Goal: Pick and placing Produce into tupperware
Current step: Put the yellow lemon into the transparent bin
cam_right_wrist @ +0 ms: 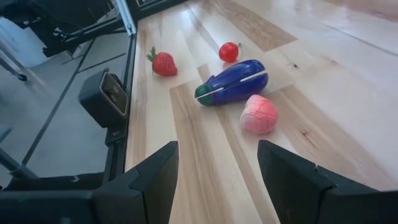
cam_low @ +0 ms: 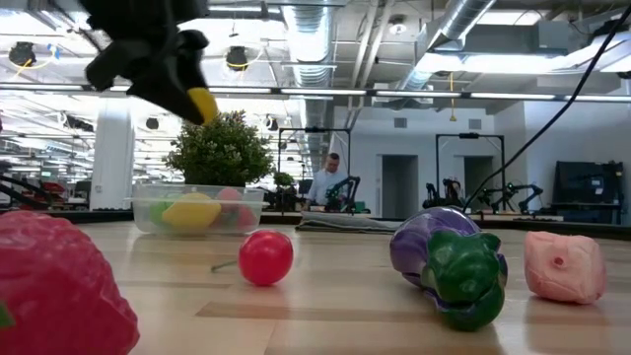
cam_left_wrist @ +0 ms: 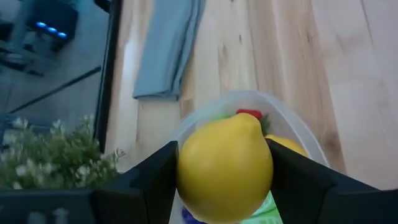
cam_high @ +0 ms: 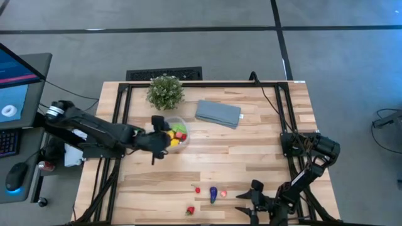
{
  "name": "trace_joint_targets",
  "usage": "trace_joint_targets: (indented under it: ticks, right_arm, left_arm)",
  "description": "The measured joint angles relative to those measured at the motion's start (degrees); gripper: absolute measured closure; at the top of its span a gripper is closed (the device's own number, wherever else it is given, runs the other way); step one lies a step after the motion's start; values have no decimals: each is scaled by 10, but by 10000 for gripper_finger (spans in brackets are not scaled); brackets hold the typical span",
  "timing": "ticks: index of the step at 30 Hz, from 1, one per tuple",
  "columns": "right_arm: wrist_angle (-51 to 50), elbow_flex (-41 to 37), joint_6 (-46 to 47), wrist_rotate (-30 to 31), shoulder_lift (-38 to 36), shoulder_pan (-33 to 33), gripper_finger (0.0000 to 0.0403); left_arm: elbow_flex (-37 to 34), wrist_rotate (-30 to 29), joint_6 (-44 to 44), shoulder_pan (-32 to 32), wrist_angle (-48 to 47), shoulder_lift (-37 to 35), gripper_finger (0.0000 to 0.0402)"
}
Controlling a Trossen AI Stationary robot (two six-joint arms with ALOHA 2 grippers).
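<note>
High view
Left end effector: over the tupperware, at its left rim, clamped on a lemon.
Tupperware: directly under the left end effector, holding yellow, green and red produce; plant just beyond it, cloth near it on the far side.
Right end effector: low at the near counter edge, fingers apart, nothing in them.
Loose produce: pink piece nearest the right end effector, then eggplant, cherry, strawberry farther toward the left arm.
Open room: bare wood between the tupperware and the loose pieces; strawberry and right end effector sit close to the near edge.

Low view
Left end effector: raised above the tupperware, lemon showing at its tip.
Produce: strawberry, cherry, eggplant, pink piece on the counter in the foreground.

Left wrist view
Lemon: gripped between both fingers, tupperware rim right below and ahead.
Beyond: cloth, plant, counter edge.

Right wrist view
Right end effector: half spread, empty.
Produce: pink piece just ahead, eggplant behind it, cherry and strawberry farther; counter edge runs alongside.
</note>
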Motion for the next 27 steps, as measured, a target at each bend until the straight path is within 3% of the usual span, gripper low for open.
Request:
trace_joint_targets:
  ticks: [6, 16, 27]
  right_arm:
    - [-3, 0, 0, 0, 0, -5, 159]
    - [-3, 0, -4, -1, 0, -10, 159]
    - [-3, 0, -4, -2, 0, -15, 159]
  left_arm:
    - [-98, -64, -49, -42, 96, -54, 198]
    - [-238, -127, -98, -77, 299, -59, 197]
    - [-275, -163, -88, -56, 313, -59, 197]
